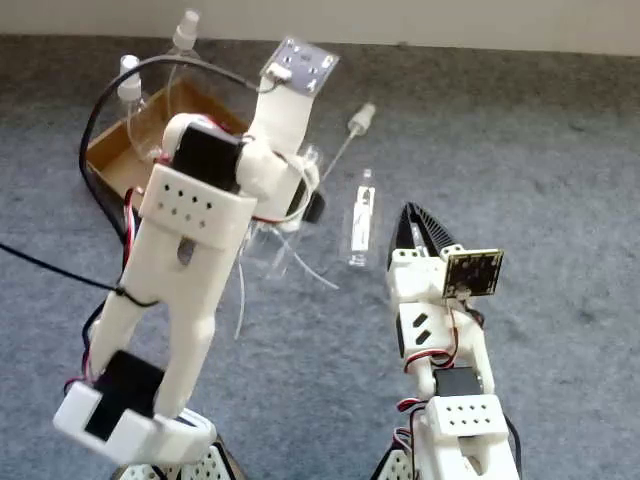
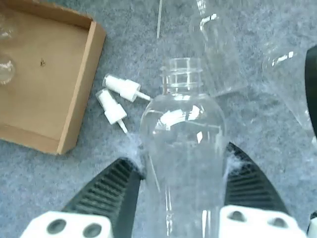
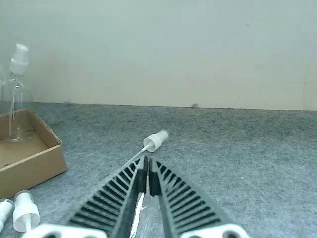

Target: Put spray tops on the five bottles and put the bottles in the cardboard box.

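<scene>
Gripping low on a clear bottle [image 2: 183, 129], the left claw [image 2: 183, 171] has both ribbed jaws pressed against the bottle's sides. Its open neck points away, with no spray top on it. The bottle sits just right of the cardboard box [image 2: 81, 84], and two spray tops [image 2: 121, 88] lie on the grey carpet [image 1: 560, 150] between box and bottle. Over on the right, the right claw [image 3: 147, 166] has its jaws together on nothing, well above the carpet and aimed at a loose spray top [image 3: 156, 140] with a long dip tube trailing. Two capped bottles [image 1: 131, 80] stand at the far side of the box, and another bare bottle [image 1: 360, 222] lies flat between the arms. Handling call: the held bottle looks like thin, light plastic, smooth and slick, likely to flex or squirt out under a hard squeeze. So hold it across the wide body, as here, and leave the threaded neck free. The tops look tiny and light; take them by the head, not the bendy tube.
</scene>
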